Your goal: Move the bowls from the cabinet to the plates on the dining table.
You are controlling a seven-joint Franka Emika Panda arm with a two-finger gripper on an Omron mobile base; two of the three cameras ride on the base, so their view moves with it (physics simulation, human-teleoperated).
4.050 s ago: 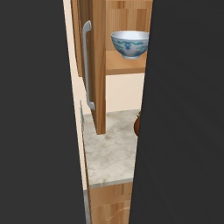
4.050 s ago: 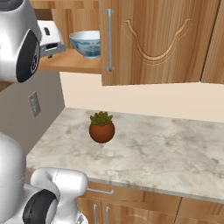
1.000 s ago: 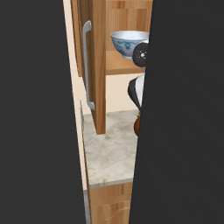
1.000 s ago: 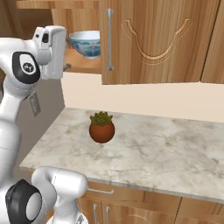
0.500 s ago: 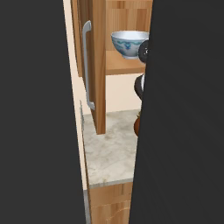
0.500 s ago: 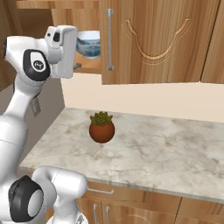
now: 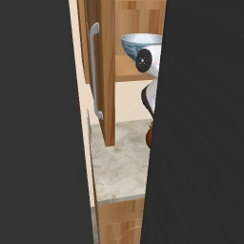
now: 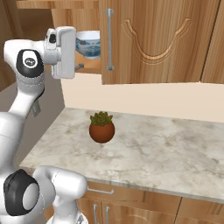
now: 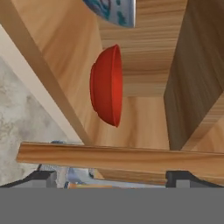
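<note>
Cabinet [image 8: 148,39] shelf: patterned bowl [image 8: 89,43] half-hidden.

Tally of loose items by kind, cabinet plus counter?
Bowls: 2, a patterned bowl and a red bowl, both on the cabinet shelf
Potted plants: 1, in a terracotta pot on the counter
Total: 3

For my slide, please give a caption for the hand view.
Open gripper faces the cabinet shelf, with the red bowl ahead.
</note>
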